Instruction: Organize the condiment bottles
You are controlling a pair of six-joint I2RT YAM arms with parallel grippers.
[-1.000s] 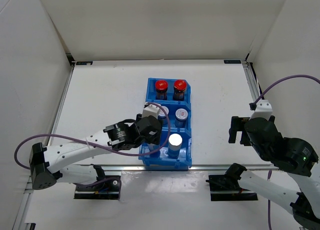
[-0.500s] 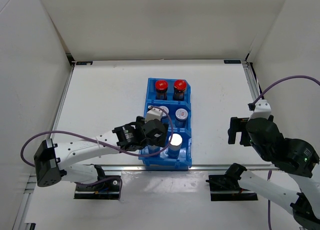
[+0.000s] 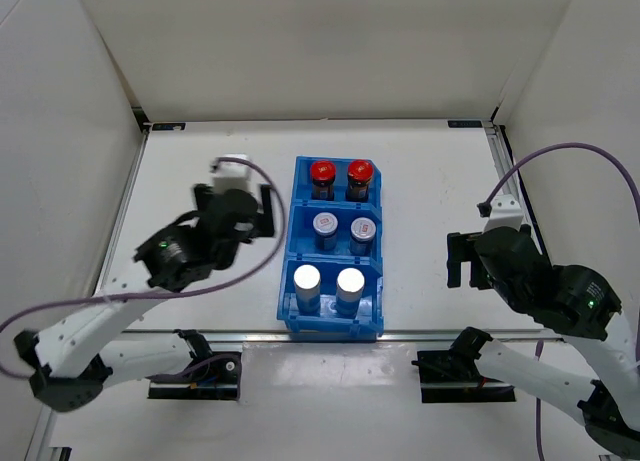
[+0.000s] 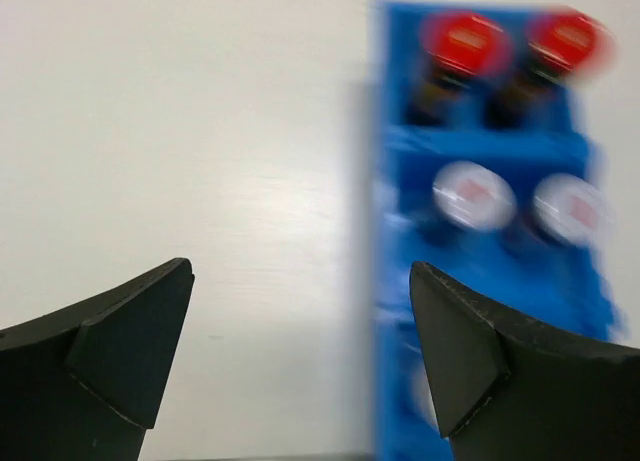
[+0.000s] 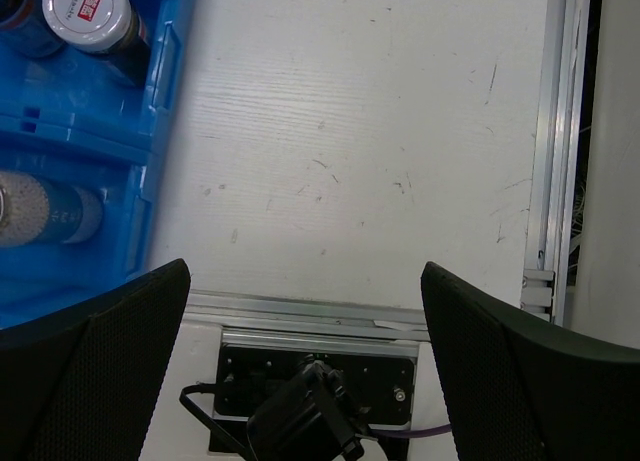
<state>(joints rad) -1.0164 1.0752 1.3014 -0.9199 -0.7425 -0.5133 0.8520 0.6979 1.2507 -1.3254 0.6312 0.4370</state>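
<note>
- Top external view: a blue bin point(image 3: 330, 328) with three compartments stands on the white table point(image 3: 200, 161) between the two arms, its compartments ranked from far to near.
- Far compartment: two red-capped bottles point(image 3: 322, 173), dark brown, upright and side by side.
- Middle compartment: two red-marked silver-capped bottles point(image 3: 326, 224), upright and side by side.
- Near compartment: two plain silver-topped bottles point(image 3: 306, 279), upright and side by side.
- Left gripper point(image 3: 235, 197): held above bare table just left of the bin's far half, clear of the bin. The jaws are spread wide with nothing between them.
- Left wrist view (blurred): the fingers frame bare table. The bin lies to the right of them, with the red caps and the marked silver caps visible.
- Right gripper point(image 3: 470, 262): held above bare table well to the right of the bin. The jaws are spread wide and empty.
- Right wrist view: the bin's right wall fills the left edge, with one marked cap at the far left. A metal rail point(image 5: 555, 131) borders the table on the right, and a black base mount point(image 5: 310, 366) sits at the near edge.
</note>
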